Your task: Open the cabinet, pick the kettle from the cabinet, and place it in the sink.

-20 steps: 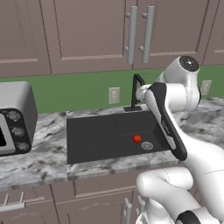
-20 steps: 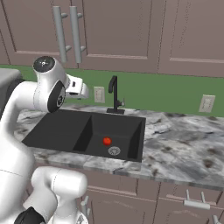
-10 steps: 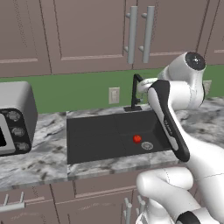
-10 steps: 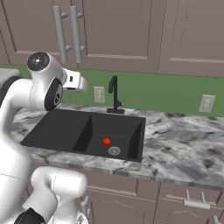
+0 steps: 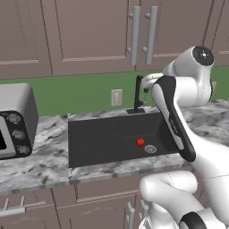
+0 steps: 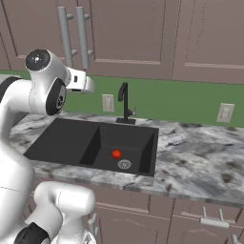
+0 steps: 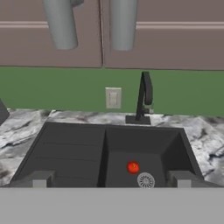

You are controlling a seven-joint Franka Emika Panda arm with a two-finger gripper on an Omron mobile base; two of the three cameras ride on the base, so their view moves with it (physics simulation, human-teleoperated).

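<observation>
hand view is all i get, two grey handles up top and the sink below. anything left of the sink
Observer: Yes, a toaster oven stands on the counter left of the sink.
Operator: cabinet open yet
Observer: No, both doors of the cabinet are shut, and the kettle is hidden.
Operator: where's the hand
Observer: The gripper is open, below the handles and touching nothing.

Above the claw, the cabinet (image 7: pixel 131 39) is cut by the top edge, its grey handles (image 7: pixel 61 22) cropped; closed doors hide its inside, so the kettle can't be seen
</observation>
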